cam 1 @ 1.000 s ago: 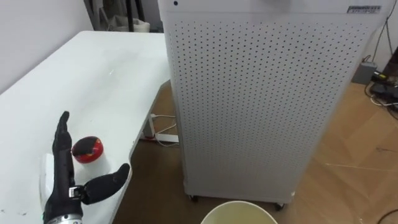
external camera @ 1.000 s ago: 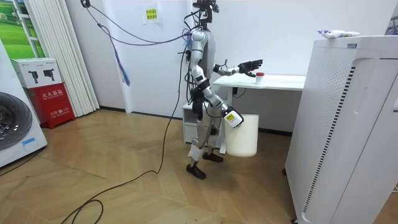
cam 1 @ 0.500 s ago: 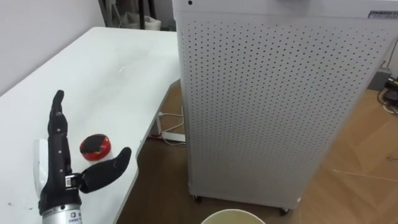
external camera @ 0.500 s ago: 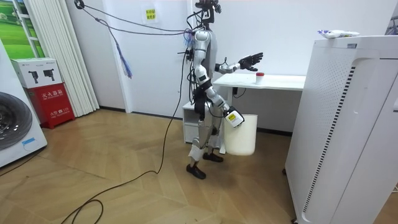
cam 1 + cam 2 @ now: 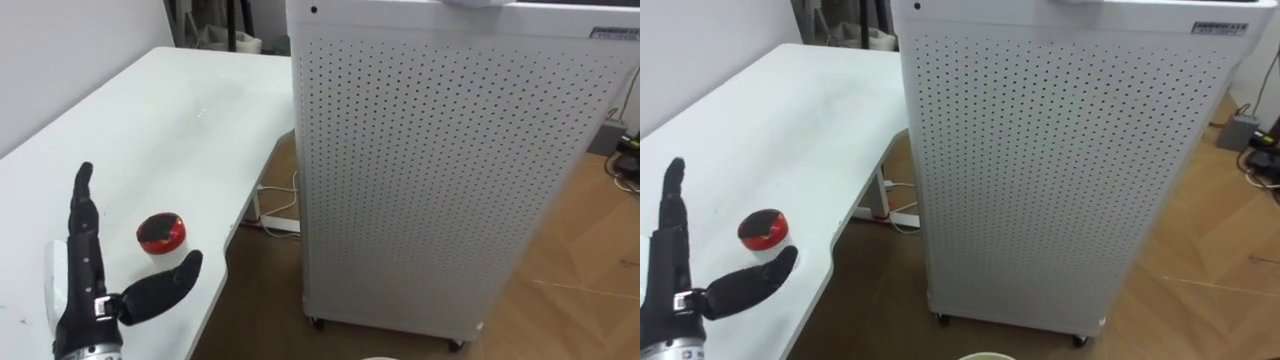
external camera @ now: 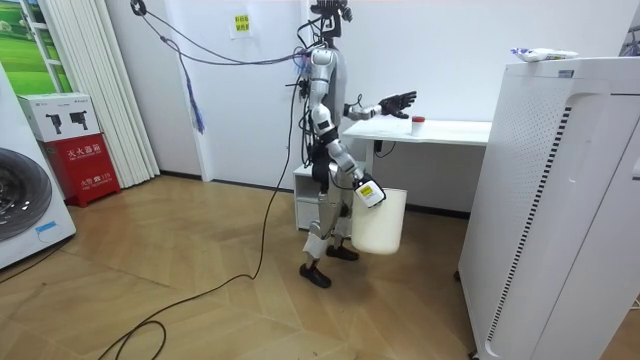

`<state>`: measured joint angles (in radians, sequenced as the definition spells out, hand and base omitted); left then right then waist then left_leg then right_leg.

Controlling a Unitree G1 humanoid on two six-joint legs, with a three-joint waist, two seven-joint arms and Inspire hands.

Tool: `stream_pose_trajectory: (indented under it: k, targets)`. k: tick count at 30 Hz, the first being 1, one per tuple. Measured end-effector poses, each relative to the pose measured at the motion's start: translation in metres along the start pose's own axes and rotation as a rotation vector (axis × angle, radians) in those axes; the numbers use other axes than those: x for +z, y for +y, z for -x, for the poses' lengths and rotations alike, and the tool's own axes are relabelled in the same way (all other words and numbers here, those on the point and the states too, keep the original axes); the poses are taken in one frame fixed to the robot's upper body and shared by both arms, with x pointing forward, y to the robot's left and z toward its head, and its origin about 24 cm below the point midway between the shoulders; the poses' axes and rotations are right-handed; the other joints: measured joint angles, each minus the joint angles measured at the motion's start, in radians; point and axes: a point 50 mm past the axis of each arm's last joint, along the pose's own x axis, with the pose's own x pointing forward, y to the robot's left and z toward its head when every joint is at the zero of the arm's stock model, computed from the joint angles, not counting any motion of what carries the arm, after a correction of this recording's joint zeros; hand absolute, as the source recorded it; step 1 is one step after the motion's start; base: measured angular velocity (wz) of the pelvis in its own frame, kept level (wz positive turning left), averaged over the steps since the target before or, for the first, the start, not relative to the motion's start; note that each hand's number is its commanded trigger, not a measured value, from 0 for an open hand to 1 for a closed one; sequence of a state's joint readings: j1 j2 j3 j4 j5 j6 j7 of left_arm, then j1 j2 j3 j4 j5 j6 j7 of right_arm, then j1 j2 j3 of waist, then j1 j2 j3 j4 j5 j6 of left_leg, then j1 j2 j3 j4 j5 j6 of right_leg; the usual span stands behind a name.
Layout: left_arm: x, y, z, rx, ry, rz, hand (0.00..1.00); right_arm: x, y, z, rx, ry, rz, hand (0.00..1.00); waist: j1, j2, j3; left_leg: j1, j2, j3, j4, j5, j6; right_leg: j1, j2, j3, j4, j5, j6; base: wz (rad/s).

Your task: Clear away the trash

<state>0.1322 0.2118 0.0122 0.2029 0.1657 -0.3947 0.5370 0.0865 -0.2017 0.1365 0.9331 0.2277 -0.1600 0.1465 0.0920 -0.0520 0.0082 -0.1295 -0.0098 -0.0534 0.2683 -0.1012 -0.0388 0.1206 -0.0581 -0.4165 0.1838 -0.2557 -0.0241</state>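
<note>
A small round red piece of garbage [image 5: 160, 231] lies on the white table [image 5: 150, 120] near its front edge. My left hand [image 5: 85, 305] hovers just to its left, open, with straight fingers and the thumb spread toward it; hand and garbage are apart. The right eye view shows the same hand [image 5: 670, 285] and red piece [image 5: 763, 228]. In the room view I stand at the table's end with the left hand [image 6: 395, 101] stretched over it. My right hand [image 6: 365, 190] hangs low and carries a white bin [image 6: 380, 222] by its rim, tilted off the floor.
A tall white perforated cabinet [image 5: 440, 170] stands close to the table's right, with brown floor between them. The white foot of the table's leg rests on the floor under the table edge. A washing machine [image 6: 20, 205] and a red box [image 6: 85, 160] stand far off.
The bin has been lowered and swung toward the room view's left, and its rim has slid to the eye views' bottom edge. My left hand has risen a little beside the red piece.
</note>
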Motion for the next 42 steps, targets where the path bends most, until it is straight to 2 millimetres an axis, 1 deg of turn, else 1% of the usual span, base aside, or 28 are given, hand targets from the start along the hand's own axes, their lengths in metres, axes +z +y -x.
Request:
stream_pose_trajectory:
  k: [3,7,13,21,23,28,31,37,42]
  targets:
    - [-0.008,0.002,0.003,0.015,0.051,0.023,0.00,0.001,0.000,0.000,-0.002,-0.002,0.000,1.00,0.000,-0.006,0.0029,-0.003,-0.005,-0.001,0.000,0.000,0.000,-0.001,-0.004,-0.002,-0.001,-0.002,0.003,0.02]
    - [-0.014,0.006,0.007,0.032,0.097,0.048,0.00,0.002,0.000,-0.001,-0.001,-0.007,0.002,1.00,0.001,-0.013,0.0018,-0.004,-0.010,-0.002,-0.001,0.000,0.000,-0.001,-0.008,-0.002,-0.002,-0.003,0.006,0.00]
    - [-0.018,0.007,0.011,0.029,0.114,0.039,0.00,0.004,0.001,-0.001,0.001,-0.018,0.003,1.00,0.001,-0.015,0.0003,-0.003,-0.014,-0.006,-0.001,-0.001,0.001,0.000,-0.011,-0.001,0.000,-0.004,0.007,0.01]
    - [-0.018,0.007,0.011,0.029,0.116,0.038,0.00,0.006,0.002,0.000,0.003,-0.028,0.003,1.00,0.001,-0.017,-0.0008,-0.003,-0.014,-0.004,0.000,-0.002,0.005,0.000,-0.011,0.000,0.001,-0.004,0.008,0.00]
    - [-0.018,0.007,0.011,0.028,0.116,0.038,0.00,0.007,0.002,0.000,0.005,-0.034,0.004,1.00,0.001,-0.016,-0.0013,-0.003,-0.014,-0.004,0.000,-0.002,0.005,-0.001,-0.011,0.000,0.002,-0.004,0.008,0.00]
    - [-0.019,0.005,0.012,0.007,0.130,0.063,0.00,0.007,0.003,-0.001,0.010,-0.034,0.007,1.00,0.001,-0.008,-0.0064,-0.006,-0.013,-0.002,0.001,-0.002,0.005,-0.001,-0.011,0.000,0.001,-0.004,0.008,0.00]
    - [-0.018,0.002,0.013,-0.018,0.135,0.076,0.00,0.007,0.005,-0.001,0.022,-0.030,0.020,1.00,-0.001,-0.005,-0.0078,-0.007,-0.014,-0.002,0.000,-0.002,0.005,-0.002,-0.011,-0.001,0.000,-0.004,0.008,0.00]
    - [-0.017,-0.005,0.015,-0.081,0.133,0.085,0.00,0.005,0.010,-0.001,0.052,-0.021,0.050,1.00,-0.003,-0.003,-0.0061,-0.008,-0.013,-0.002,0.000,-0.002,0.005,-0.004,-0.011,0.001,0.001,-0.004,0.008,0.00]
    - [-0.017,-0.009,0.016,-0.103,0.132,0.089,0.00,0.005,0.010,-0.001,0.055,-0.021,0.059,1.00,-0.006,0.001,-0.0039,-0.018,-0.013,-0.003,0.001,-0.002,0.005,-0.014,-0.010,0.002,0.003,-0.004,0.008,0.00]
